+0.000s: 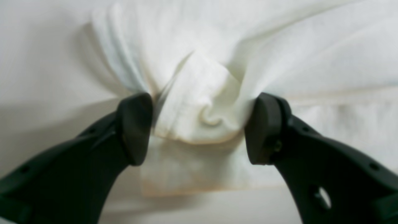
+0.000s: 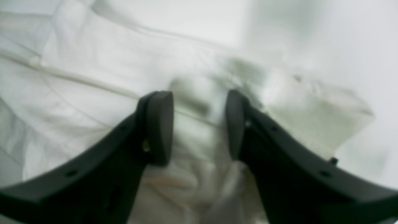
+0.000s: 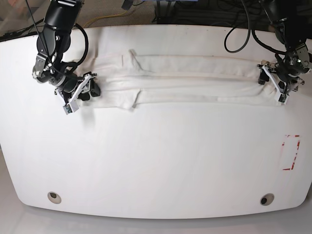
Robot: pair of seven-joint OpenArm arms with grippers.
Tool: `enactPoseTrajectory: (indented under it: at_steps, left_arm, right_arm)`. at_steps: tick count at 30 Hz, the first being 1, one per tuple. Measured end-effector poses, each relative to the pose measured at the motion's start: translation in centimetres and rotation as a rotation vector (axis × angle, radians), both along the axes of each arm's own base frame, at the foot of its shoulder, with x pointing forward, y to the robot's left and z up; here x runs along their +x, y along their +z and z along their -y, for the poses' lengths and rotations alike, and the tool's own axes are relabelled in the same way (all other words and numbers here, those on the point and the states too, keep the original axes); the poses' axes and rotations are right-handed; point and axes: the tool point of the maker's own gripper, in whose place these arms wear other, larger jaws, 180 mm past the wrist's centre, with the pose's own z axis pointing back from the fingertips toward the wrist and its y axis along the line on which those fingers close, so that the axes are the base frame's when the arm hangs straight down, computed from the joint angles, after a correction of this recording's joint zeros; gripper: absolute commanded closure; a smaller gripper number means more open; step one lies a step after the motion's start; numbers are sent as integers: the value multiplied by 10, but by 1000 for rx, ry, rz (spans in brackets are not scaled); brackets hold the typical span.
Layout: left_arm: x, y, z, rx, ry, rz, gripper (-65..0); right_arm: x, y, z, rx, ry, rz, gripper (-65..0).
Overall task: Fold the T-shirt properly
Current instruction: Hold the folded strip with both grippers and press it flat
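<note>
Two end effectors sit at opposite ends of the long-folded T-shirt (image 3: 185, 78) on the bench (image 3: 156, 161). Left end effector (image 1: 199, 124) stands apart astride bunched cloth; right end effector (image 2: 199, 124) has just closed on cloth, so a shallow bite could slip and skew the fold.

Both arms are built of glossy black segments, with black cables looping from their upper links. The right gripper (image 3: 84, 90) and the left gripper (image 3: 279, 84) each carry white bracket-like pieces around a dark body. Up close, the fingers (image 1: 133, 127) are matte black, curved, dotted with small round holes and screw recesses, and end in flat oval pads (image 2: 160, 124).
</note>
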Motion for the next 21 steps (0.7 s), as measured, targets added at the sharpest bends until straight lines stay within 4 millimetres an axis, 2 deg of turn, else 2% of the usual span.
enactPoseTrajectory:
  at_steps: [4,7,9,11,13,15,18,21]
  left_arm:
    - [7,14,8,-13,-14,31,-428]
    - [14,47,12,-66,-3,124,-432]
    - [16,70,8,-93,13,194,-464]
    - [12,85,-1,-104,43,227,-525]
    - [3,86,-13,-102,85,216,-561]
    - [-7,84,-26,-87,132,189,-569]
    - [-10,81,-32,-95,158,184,-568]
    - [-11,65,-30,-146,181,160,-568]
  right_arm:
    - [5,0,6,-28,8,-21,-268]
    - [6,4,8,-53,15,-15,-268]
    - [6,7,11,-93,28,-21,-268]
    - [10,14,12,-110,28,-1,-268]
    - [11,19,11,-117,34,6,-268]
    - [11,19,10,-114,36,3,-268]
    - [10,18,10,-113,37,-1,-268]
    - [8,17,10,-116,38,-10,-268]
